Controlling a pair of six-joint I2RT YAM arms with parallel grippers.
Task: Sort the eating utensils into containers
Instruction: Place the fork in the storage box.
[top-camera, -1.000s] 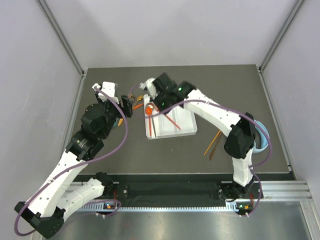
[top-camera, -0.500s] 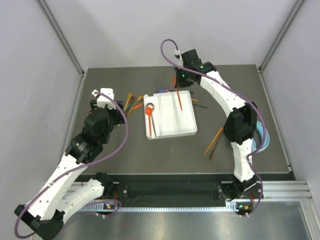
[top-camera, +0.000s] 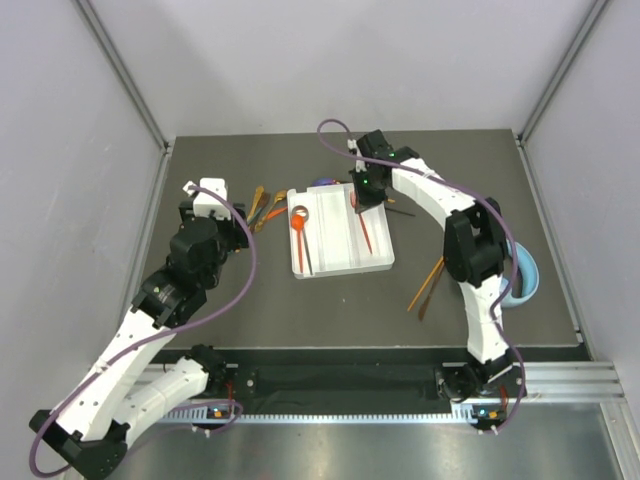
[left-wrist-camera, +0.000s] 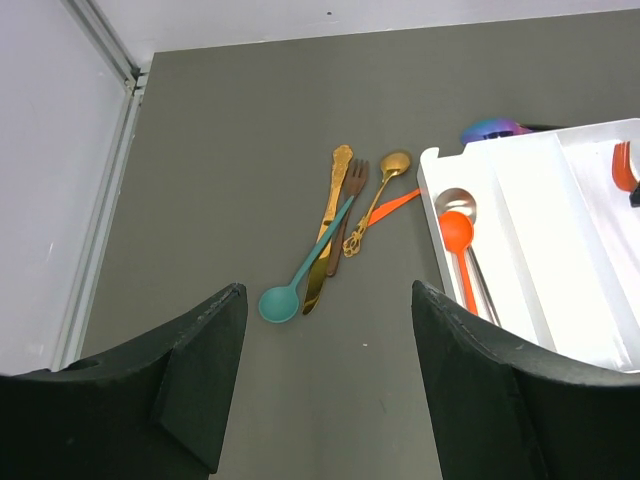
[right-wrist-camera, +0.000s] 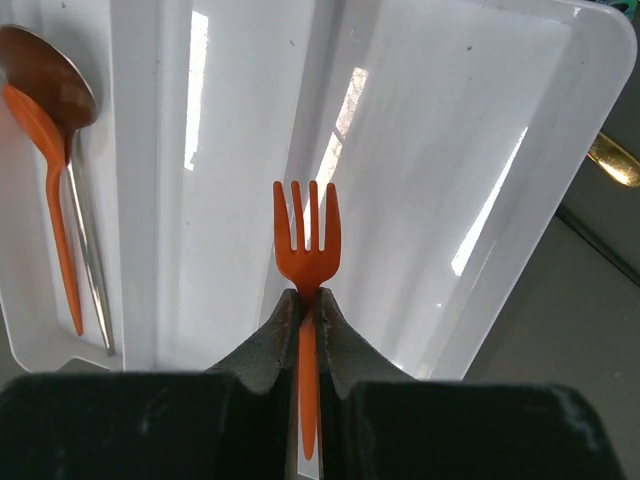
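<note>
While my right gripper (right-wrist-camera: 303, 300) hangs over the white tray (right-wrist-camera: 430, 140), the step in hand looks to me like setting down the orange fork (right-wrist-camera: 307, 235). My jaws are clenched on the fork just behind its head. The tines point ahead of me and the handle runs back between the fingers. The fork sits above the wide compartment, on the far side of the tray from the one where an orange spoon (left-wrist-camera: 460, 250) and a steel spoon (left-wrist-camera: 461, 204) already lie side by side. I cannot tell whether the fork touches the tray floor yet.

What the next move calls for, I think, is a small drop if there is any gap left. Then I part the jaws so the fork lies flat along the compartment, and lift straight up so it does not drag out.

My left gripper (left-wrist-camera: 328, 330) is released, its jaws wide apart and holding nothing. It hovers above the table (left-wrist-camera: 230, 130), just short of a loose bunch beside the tray: a teal spoon (left-wrist-camera: 305, 275), a gold knife (left-wrist-camera: 330, 215), a brown fork (left-wrist-camera: 347, 215) and a gold spoon (left-wrist-camera: 380, 195), which overlap one another. Those are unsorted, and so are the orange sticks (top-camera: 428, 285) on the other side of the tray
</note>
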